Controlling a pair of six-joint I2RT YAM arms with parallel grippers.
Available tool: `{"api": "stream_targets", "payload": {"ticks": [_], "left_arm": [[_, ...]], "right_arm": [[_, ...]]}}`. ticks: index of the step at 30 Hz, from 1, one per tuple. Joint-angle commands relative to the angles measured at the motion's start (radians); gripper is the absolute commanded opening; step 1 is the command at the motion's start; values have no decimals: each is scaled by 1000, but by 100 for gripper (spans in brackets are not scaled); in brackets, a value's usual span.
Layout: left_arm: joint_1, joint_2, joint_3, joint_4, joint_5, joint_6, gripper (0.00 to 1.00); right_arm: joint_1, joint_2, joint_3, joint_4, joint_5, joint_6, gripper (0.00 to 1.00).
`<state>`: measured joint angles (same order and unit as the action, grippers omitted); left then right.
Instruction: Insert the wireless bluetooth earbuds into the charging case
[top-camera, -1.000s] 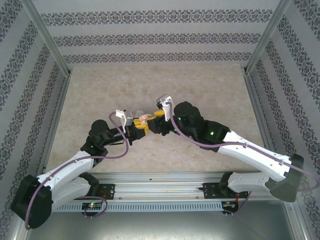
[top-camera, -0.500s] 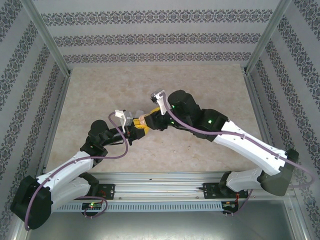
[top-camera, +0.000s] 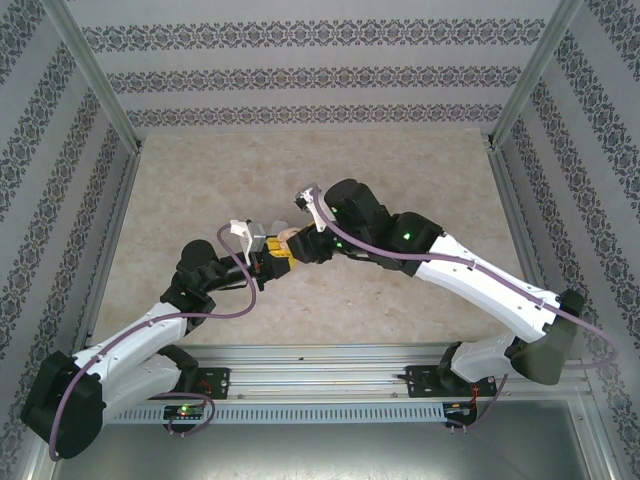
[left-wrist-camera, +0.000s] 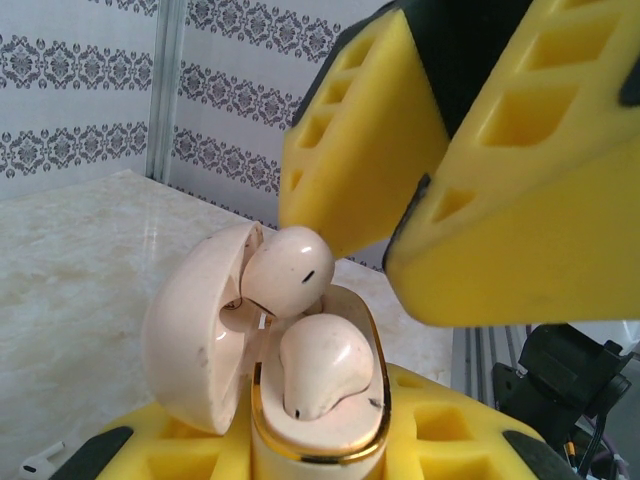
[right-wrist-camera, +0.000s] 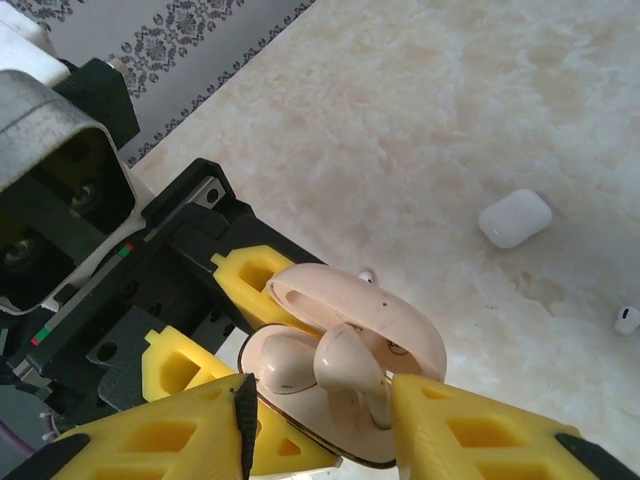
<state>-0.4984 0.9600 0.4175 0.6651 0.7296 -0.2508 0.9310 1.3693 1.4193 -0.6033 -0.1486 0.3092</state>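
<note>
Right arm (top-camera: 400, 235) swung leftward, earbud (left-wrist-camera: 288, 272) above case (left-wrist-camera: 195, 330)

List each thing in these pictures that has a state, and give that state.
Cream charging case: lid open, upright.
Lower earbud: seated in its socket.
Upper earbud: tilted, not seated.
Left gripper: shut on the case.
Right gripper: jaws apart over the case.
White case: closed, lying on the table.

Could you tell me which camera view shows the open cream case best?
The left wrist view: the cream case sits close, lid open, two earbuds plainly seen. The right wrist view has it partly behind yellow fingers; the top view gives a small tan spot.
</note>
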Motion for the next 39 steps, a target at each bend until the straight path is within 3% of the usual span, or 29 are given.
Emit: {"api": "stream_targets", "payload": {"ticks": [1, 16, 29, 39], "left_arm": [[-8, -18, 26, 22, 12, 20, 11], [-7, -21, 22, 22, 16, 17, 11], [-8, -30, 21, 14, 13, 20, 11], [-8, -30, 24, 14, 14, 17, 11]], "right_arm": [[-9, 11, 41, -9, -8, 6, 43], [-27, 45, 56, -18, -14, 20, 42], [-50, 22, 14, -8, -22, 37, 35], [-94, -31, -70, 66, -118, 50, 31]]}}
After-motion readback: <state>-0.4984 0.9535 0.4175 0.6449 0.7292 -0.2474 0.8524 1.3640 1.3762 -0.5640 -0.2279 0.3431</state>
